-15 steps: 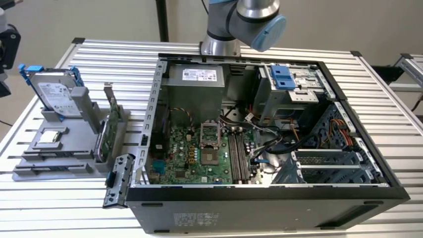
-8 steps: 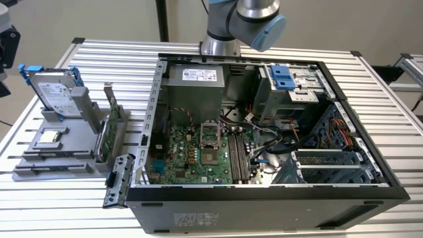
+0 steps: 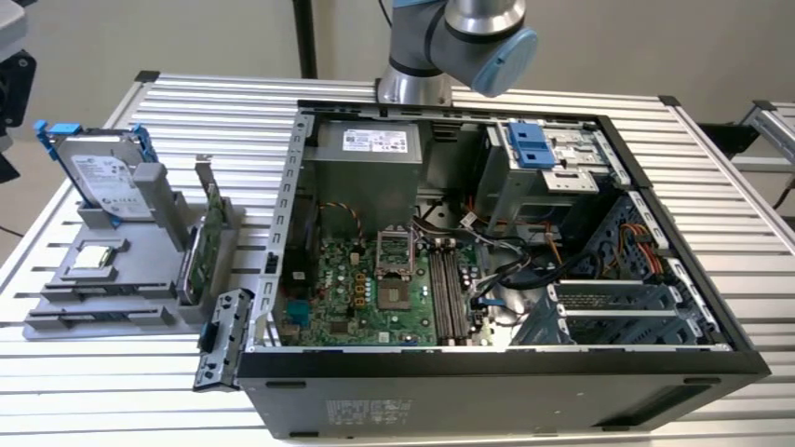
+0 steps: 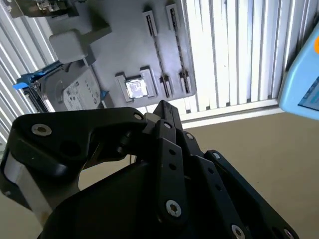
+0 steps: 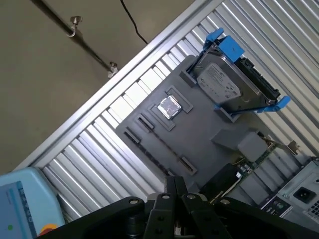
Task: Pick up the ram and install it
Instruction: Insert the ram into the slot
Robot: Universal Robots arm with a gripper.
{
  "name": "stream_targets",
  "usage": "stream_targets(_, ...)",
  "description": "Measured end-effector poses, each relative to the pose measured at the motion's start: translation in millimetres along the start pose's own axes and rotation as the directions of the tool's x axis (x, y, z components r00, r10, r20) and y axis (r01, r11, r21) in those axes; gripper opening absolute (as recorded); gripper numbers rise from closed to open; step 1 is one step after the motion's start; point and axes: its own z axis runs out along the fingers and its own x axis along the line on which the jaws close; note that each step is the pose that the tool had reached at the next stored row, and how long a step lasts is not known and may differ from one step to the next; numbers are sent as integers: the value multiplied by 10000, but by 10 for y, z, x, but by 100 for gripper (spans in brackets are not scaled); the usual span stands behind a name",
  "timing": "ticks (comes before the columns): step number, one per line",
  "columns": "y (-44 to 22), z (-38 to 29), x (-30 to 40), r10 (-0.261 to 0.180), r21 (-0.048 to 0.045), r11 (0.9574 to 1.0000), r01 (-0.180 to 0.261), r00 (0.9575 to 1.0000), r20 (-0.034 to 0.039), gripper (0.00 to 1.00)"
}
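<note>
The ram (image 4: 156, 54) looks to be the thin dark strip standing on edge in a slot of the grey tray (image 3: 125, 270), at the exterior view's left beside the open computer case (image 3: 497, 372). The gripper (image 4: 163, 105) hangs above the tray, fingers pressed together on nothing, apart from the ram. The hard drive (image 3: 106, 172) stands upright on the tray

The black gripper (image 5: 174, 188) hangs well above the flat grey plastic holder (image 5: 199, 134), with open air beneath. The upright silver hard drive with blue rails (image 5: 227, 84) and the upright green card with metal bracket (image 3: 211, 240) wall two of the holder's sides. In the open black computer case (image 3: 497, 372), the long motherboard slots (image 3: 450, 293) lie reachable from above. Black cable bundles (image 3: 519, 275) crowd just beside them.
</note>
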Motion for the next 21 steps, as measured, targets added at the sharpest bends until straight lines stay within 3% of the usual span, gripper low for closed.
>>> stream_targets(6, 0, 0, 0, -641, -14, 9979, 641, 9979, -30, 0)
stream_targets(11, 0, 0, 0, -1171, -27, 9931, 1171, 9931, -55, 0)
stream_targets(16, 0, 0, 0, -1692, -40, 9856, 1692, 9856, -79, 0)
stream_targets(21, 0, 0, 0, -2230, -56, 9748, 2229, 9748, -103, 0)
